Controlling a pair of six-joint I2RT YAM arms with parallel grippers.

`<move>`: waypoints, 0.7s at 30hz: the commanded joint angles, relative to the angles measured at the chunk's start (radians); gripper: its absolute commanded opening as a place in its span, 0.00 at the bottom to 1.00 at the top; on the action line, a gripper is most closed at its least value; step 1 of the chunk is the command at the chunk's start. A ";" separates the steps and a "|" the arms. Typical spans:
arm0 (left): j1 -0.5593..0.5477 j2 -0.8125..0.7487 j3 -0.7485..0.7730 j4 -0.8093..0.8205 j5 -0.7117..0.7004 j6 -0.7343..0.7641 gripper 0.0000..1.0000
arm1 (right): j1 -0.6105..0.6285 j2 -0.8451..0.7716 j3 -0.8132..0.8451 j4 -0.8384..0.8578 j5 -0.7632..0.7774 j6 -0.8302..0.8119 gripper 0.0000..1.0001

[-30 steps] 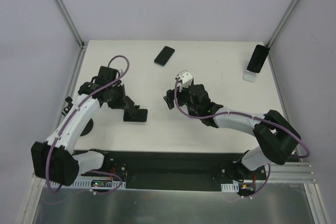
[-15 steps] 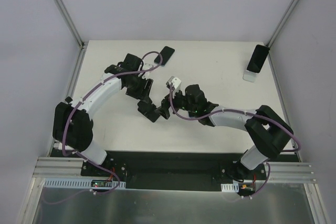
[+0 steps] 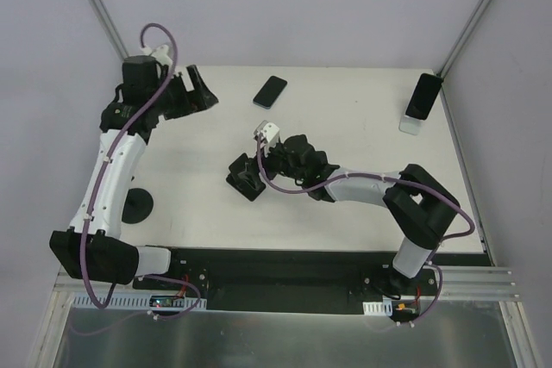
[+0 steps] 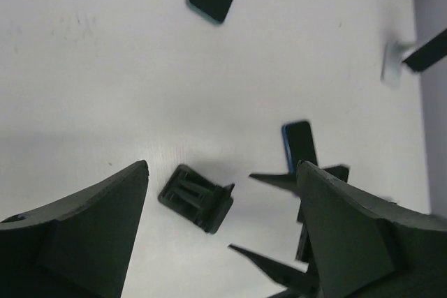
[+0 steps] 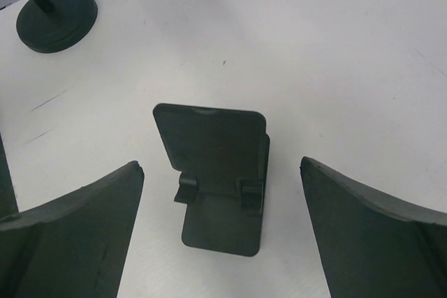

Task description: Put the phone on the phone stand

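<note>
Out on the bench (image 3: 362, 131), right jaws wide open at the stand (image 5: 218, 151), holding nothing, left jaws wide and empty at far left, phone (image 3: 270, 91) flat toward the far edge, off the stand

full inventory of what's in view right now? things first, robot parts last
flat phones: 2, black, one lying on the table's far centre, one near the table's centre by the right arm
propped phone: 1, black, leaning on the white stand at far right
white stand: 1, white, far-right edge of the table
black stand: 1, black, empty, table centre, just ahead of the right tool
round base: 1, black, with an upright rod, near-left of the table
table: 1, white
left tool: 1, black, open, over the far-left corner
right tool: 1, black, open, at the black stand
</note>
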 commanded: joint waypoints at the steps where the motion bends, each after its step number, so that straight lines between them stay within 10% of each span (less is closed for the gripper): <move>1: 0.102 -0.002 -0.016 0.138 0.134 -0.241 0.84 | 0.053 0.040 0.097 0.001 0.114 -0.037 0.96; 11: 0.109 -0.066 -0.184 0.266 0.168 -0.172 0.83 | 0.128 0.133 0.193 -0.079 0.378 -0.038 0.96; 21: 0.114 -0.123 -0.232 0.305 0.208 -0.163 0.81 | 0.128 0.190 0.251 -0.088 0.295 0.014 0.92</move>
